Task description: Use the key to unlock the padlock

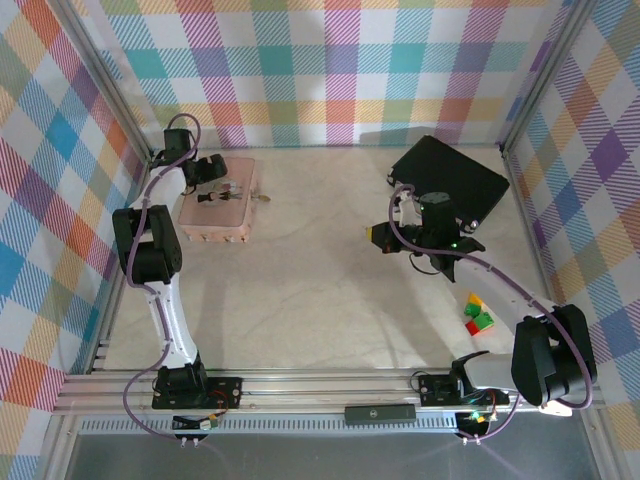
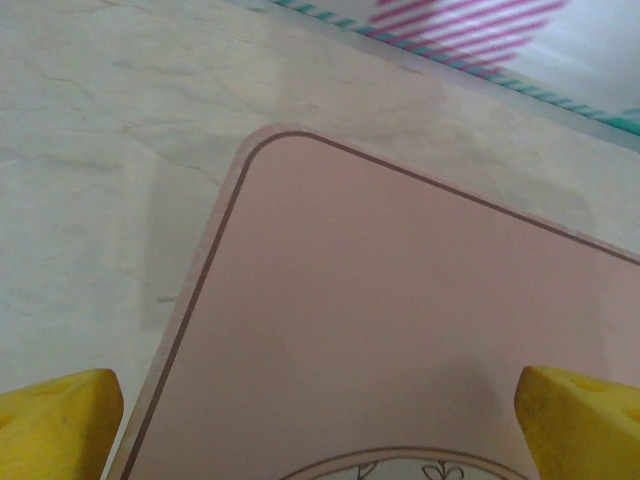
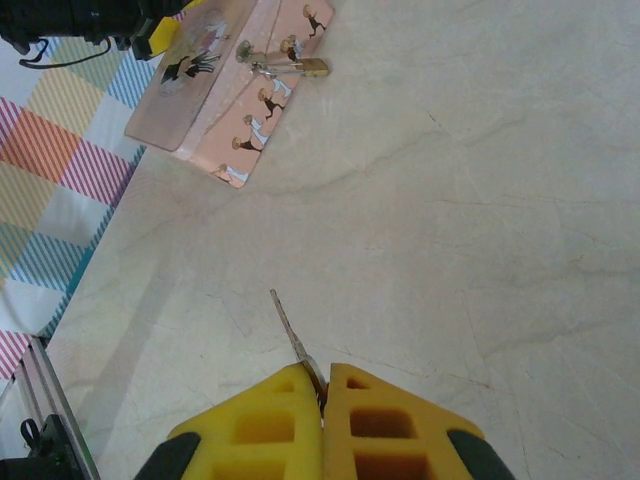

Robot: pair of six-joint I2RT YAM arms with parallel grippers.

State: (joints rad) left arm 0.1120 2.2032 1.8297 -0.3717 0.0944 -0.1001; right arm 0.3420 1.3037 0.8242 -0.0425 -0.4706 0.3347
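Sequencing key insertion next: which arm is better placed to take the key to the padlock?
Right. The right fingers are shut on the key, its blade sticking out roughly toward the padlock on the pink box's side. The left fingers are open above the box lid, holding nothing.

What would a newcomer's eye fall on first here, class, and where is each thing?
The pink box at the table's far left stands out, the open left gripper spread above its lid and a small brass padlock on its side. Right of centre, the right gripper is shut on a slender key whose blade points toward the box. A red-green-yellow cube lies beside the right arm.
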